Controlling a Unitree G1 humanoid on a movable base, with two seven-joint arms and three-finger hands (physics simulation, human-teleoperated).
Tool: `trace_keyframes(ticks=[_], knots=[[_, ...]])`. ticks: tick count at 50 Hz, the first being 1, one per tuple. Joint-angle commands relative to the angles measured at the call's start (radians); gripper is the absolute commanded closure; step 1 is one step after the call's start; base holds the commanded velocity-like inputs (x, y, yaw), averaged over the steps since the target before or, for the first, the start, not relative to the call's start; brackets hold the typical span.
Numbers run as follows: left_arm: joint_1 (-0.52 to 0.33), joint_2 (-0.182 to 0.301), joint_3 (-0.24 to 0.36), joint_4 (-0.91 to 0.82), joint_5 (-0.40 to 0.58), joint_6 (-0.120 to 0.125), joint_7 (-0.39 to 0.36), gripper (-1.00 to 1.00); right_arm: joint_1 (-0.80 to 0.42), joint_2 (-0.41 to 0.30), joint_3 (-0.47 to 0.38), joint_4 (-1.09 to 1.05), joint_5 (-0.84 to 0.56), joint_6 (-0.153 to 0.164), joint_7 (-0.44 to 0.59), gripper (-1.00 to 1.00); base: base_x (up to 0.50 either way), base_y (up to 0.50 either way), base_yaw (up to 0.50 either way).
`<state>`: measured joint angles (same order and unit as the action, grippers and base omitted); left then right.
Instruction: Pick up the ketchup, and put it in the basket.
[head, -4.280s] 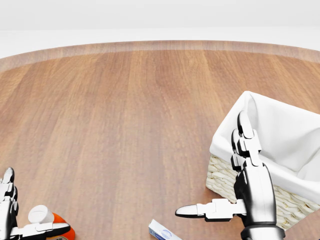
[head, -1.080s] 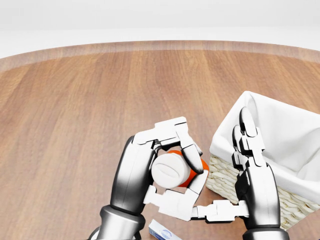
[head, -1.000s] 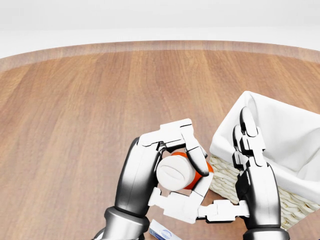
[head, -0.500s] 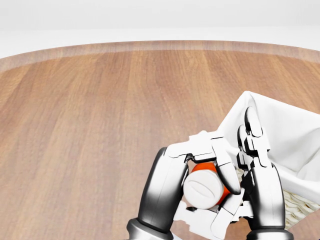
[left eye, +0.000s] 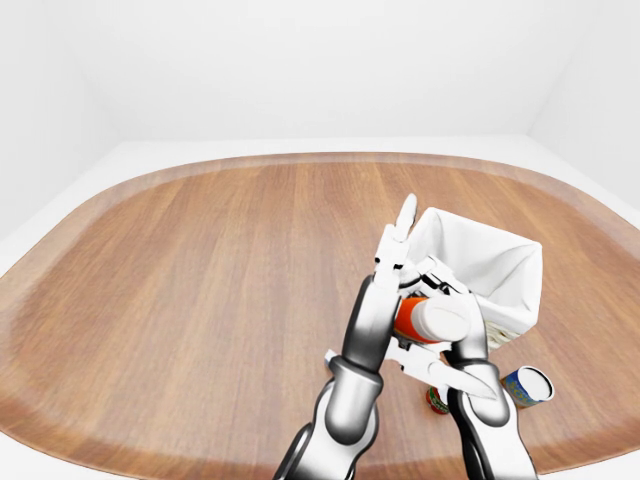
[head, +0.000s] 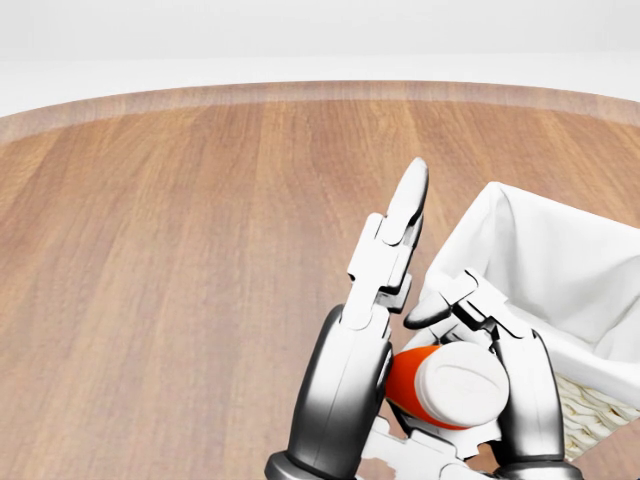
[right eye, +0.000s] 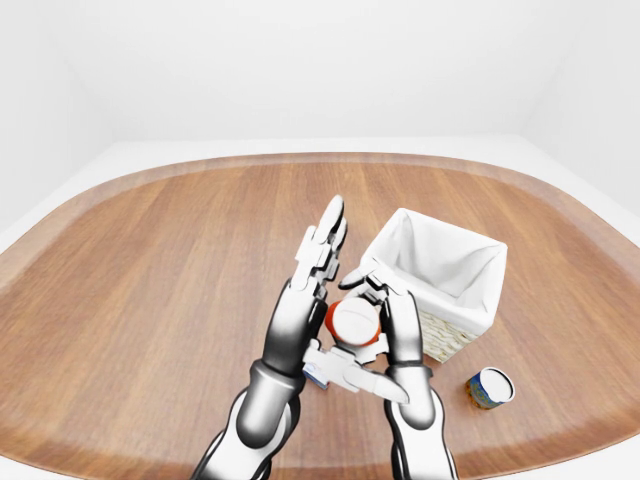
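Ketchup (head: 440, 385) now in right hand (head: 490, 350) (left hand (head: 385, 260) open)

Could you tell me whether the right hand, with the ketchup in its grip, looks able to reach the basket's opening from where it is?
Probably yes: the right hand holds the ketchup right beside the basket, whose lined opening is uncovered.

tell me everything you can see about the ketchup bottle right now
The ketchup bottle is red-orange with a wide, round white cap that faces the camera in the head view. It looks like smooth plastic. It lies tilted, off the table, beside the near wall of the basket. The right hand curls its fingers over it, while the left hand stands beside it with fingers stretched straight, not gripping. No label can be seen.
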<state>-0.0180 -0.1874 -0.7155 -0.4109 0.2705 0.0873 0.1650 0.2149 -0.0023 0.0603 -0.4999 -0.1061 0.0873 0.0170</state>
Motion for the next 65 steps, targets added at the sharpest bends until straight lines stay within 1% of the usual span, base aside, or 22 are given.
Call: trace_keyframes(ticks=[1,11,16,21,23,29,30,34,36,39,40,42,43,47,50,51,52,53,54,55,64,65], knots=[[0.003,0.005,-0.013,-0.009,-0.009,0.000,0.004,-1.00,-0.007,0.002,0.004,0.007,-0.004,0.000,-0.047,1.00,0.00,0.00,0.00],[0.012,0.024,-0.004,-0.058,-0.004,0.000,-0.006,-1.00,-0.006,0.001,0.003,0.006,-0.003,0.000,-0.050,1.00,0.00,0.00,0.00],[0.032,0.067,0.011,-0.150,0.005,0.000,-0.025,-1.00,-0.008,0.002,0.001,0.007,-0.003,0.000,-0.050,1.00,0.00,0.00,0.00],[0.062,0.121,0.063,-0.239,-0.011,0.000,-0.048,-1.00,-0.007,0.002,0.001,0.009,-0.004,0.000,-0.051,1.00,0.00,0.00,0.00],[0.074,0.142,0.091,-0.269,-0.013,0.000,-0.056,-1.00,-0.006,0.002,0.002,0.007,-0.005,0.000,-0.051,1.00,0.00,0.00,0.00],[0.118,0.202,0.221,-0.357,-0.040,0.000,-0.093,-1.00,-0.006,0.001,0.003,0.002,-0.007,0.000,-0.053,1.00,0.00,0.00,0.00],[0.130,0.209,0.273,-0.363,-0.069,0.000,-0.105,-1.00,-0.006,0.001,0.001,0.001,-0.006,0.000,-0.053,1.00,0.00,0.00,0.00],[0.154,0.223,0.380,-0.349,-0.113,0.000,-0.135,-1.00,-0.009,0.001,-0.001,0.010,-0.008,0.000,-0.054,1.00,0.00,0.00,0.00],[0.166,0.224,0.435,-0.337,-0.136,0.000,-0.151,-1.00,-0.009,0.002,-0.002,0.008,-0.009,0.000,-0.054,1.00,0.00,0.00,0.00],[0.191,0.226,0.480,-0.316,-0.151,0.000,-0.169,-1.00,-0.011,0.002,0.000,0.014,-0.012,0.000,-0.056,1.00,0.00,0.00,0.00],[0.204,0.227,0.508,-0.301,-0.163,0.000,-0.175,-1.00,-0.013,0.002,0.000,0.022,-0.013,0.000,-0.056,1.00,0.00,0.00,0.00],[0.208,0.223,0.521,-0.289,-0.165,0.000,-0.179,-1.00,-0.013,0.002,0.000,0.023,-0.014,0.000,-0.057,1.00,0.00,0.00,0.00],[0.211,0.220,0.555,-0.245,-0.188,0.000,-0.185,-1.00,-0.011,0.002,0.001,0.020,-0.015,0.000,-0.056,1.00,0.00,0.00,0.00],[0.231,0.216,0.612,-0.128,-0.205,0.000,-0.206,-1.00,-0.009,0.002,0.001,0.019,-0.015,0.000,-0.056,1.00,0.00,0.00,0.00],[0.241,0.210,0.638,-0.088,-0.213,0.000,-0.220,-1.00,-0.009,0.002,0.002,0.017,-0.017,0.000,-0.056,1.00,0.00,0.00,0.00],[0.246,0.210,0.651,-0.049,-0.218,-0.032,-0.225,-1.00,-0.008,0.002,0.002,0.018,-0.017,0.000,-0.056,1.00,0.00,0.00,0.00],[0.249,0.208,0.660,-0.022,-0.219,-0.055,-0.227,-1.00,-0.008,0.001,0.002,0.019,-0.018,0.000,-0.056,1.00,0.00,0.00,0.00],[0.246,0.207,0.663,-0.017,-0.215,-0.058,-0.229,-1.00,-0.008,0.002,0.002,0.019,-0.017,0.000,-0.056,1.00,0.00,0.00,0.00],[0.237,0.202,0.668,-0.038,-0.218,-0.030,-0.229,-1.00,-0.008,0.002,0.003,0.017,-0.017,0.000,-0.056,1.00,0.00,0.00,0.00],[0.240,0.201,0.668,-0.050,-0.218,-0.026,-0.232,-1.00,-0.007,0.002,0.005,0.019,-0.020,0.000,-0.056,1.00,0.00,0.00,0.00],[0.218,0.197,0.696,-0.023,-0.220,-0.024,-0.238,-1.00,-0.008,0.001,0.002,0.018,-0.018,0.000,-0.054,1.00,0.00,0.00,0.00],[0.222,0.197,0.695,-0.021,-0.213,-0.029,-0.238,-1.00,-0.009,0.001,0.004,0.021,-0.020,0.000,-0.054,1.00,0.00,0.00,0.00]])
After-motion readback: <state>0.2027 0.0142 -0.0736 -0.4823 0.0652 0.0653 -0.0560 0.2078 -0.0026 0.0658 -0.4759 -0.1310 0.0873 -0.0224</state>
